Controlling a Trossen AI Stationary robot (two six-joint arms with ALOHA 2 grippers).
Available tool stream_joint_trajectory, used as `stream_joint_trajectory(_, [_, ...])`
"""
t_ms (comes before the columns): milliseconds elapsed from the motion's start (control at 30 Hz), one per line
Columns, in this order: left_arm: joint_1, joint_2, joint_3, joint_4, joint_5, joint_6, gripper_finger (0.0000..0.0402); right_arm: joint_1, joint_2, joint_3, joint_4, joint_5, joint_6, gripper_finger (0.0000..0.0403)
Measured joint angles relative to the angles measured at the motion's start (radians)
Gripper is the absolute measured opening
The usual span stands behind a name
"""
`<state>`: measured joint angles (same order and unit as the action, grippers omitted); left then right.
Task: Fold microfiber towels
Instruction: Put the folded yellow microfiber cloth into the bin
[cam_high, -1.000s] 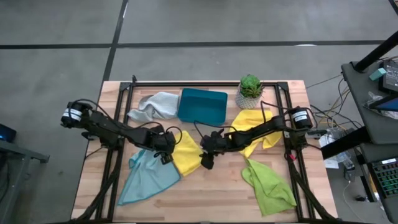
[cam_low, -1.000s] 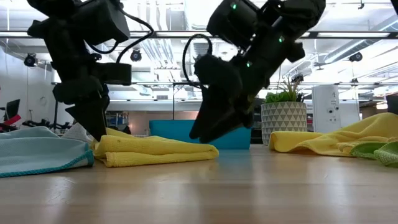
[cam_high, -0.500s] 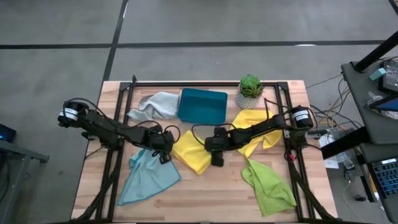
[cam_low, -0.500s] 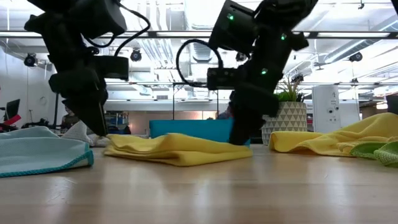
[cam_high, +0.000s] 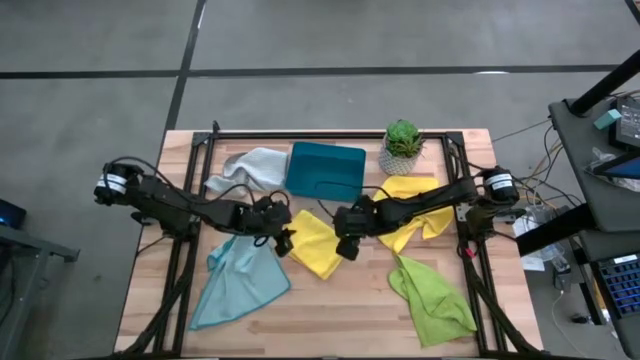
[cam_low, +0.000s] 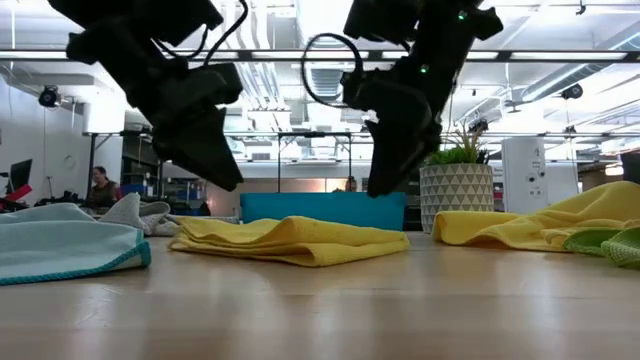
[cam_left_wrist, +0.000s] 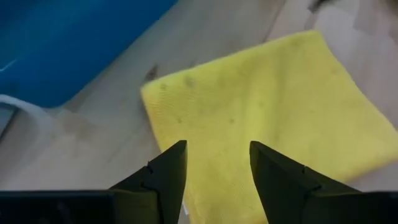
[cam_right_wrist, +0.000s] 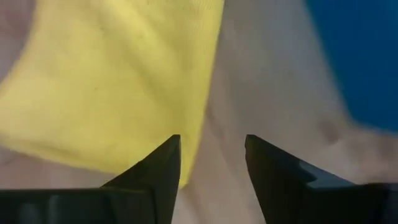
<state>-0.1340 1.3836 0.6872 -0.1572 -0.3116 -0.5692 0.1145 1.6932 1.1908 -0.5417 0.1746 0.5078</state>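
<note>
Both grippers lifted off folded yellow towel (cam_high: 318, 243) (seemingly released), fingers apart; no writing.

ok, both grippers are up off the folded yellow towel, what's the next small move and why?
Probably lower both open grippers back onto the folded yellow towel for another fold. The left gripper and right gripper hover open at its opposite edges, holding nothing, and in the low view the towel lies loose and wavy, a fairly wide rectangle. It sits on the wood just in front of the teal tray.
</note>
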Motion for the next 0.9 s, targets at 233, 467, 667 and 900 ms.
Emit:
stream_joint_trajectory(233, [0.094, 0.029, -0.006, 0.023, 0.072, -0.003, 0.0203, 0.064, -0.047, -0.090, 0.043, -0.078, 0.266, 0.0210])
stream_joint_trajectory(467, [0.123, 0.124, -0.007, 0.044, 0.101, -0.068, 0.0230, 0.125, -0.103, -0.171, 0.197, -0.177, 0.468, 0.0258])
stream_joint_trajectory(667, [0.119, 0.217, -0.007, 0.136, 0.146, -0.069, 0.0231, 0.164, -0.098, -0.236, 0.426, -0.201, 0.677, 0.0285])
stream_joint_trajectory(900, [0.084, 0.237, -0.006, 0.158, 0.137, -0.025, 0.0201, 0.180, -0.023, -0.285, 0.519, -0.095, 0.836, 0.0294])
